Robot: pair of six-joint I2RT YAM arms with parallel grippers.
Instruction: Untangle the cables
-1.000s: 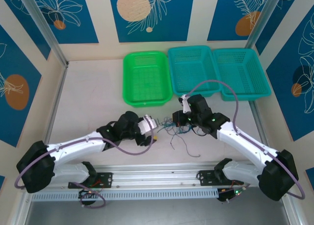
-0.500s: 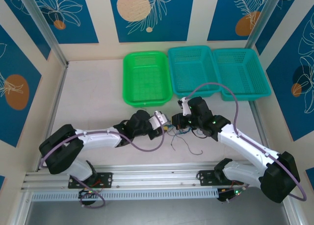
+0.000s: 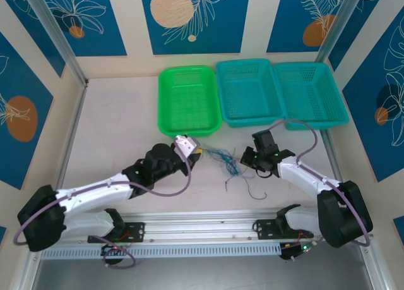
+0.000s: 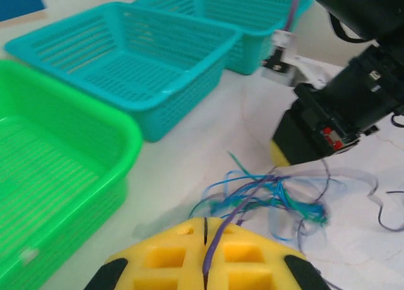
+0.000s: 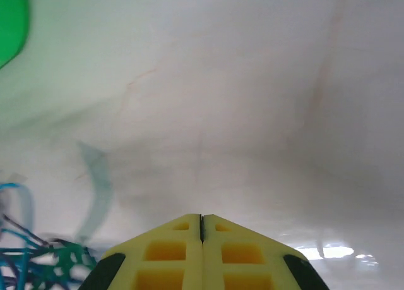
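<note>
From above, two white robot arms reach in from a rail at the near edge of a pale worktop [image 3: 113, 119].

The left claw [image 3: 196, 152] points right and the right claw [image 3: 243, 157] points left, facing each other near the middle of the worktop. Between them lie the cables [image 3: 222, 161], a small tangle of thin, curly strands in teal-blue, green, purple and black. A few loose ends trail from it towards the rail.

In the left wrist view, the left claw [image 4: 205, 225] has its yellow pads pressed together. They pinch a purple strand [image 4: 237, 205] that runs from the seam into the tangle [image 4: 278, 198] just ahead. The black body of the right arm sits just behind the tangle.

In the right wrist view, the right claw [image 5: 202, 220] is pressed together with nothing visible in its seam. The strands [image 5: 28, 252] lie low to its left.

Farther back, three empty baskets stand side by side: a green basket [image 3: 188, 103] on the left and two teal baskets [image 3: 248, 91] [image 3: 312, 93] to its right. Behind them rise blue wall panels [image 3: 186, 15] with leaf drawings.
</note>
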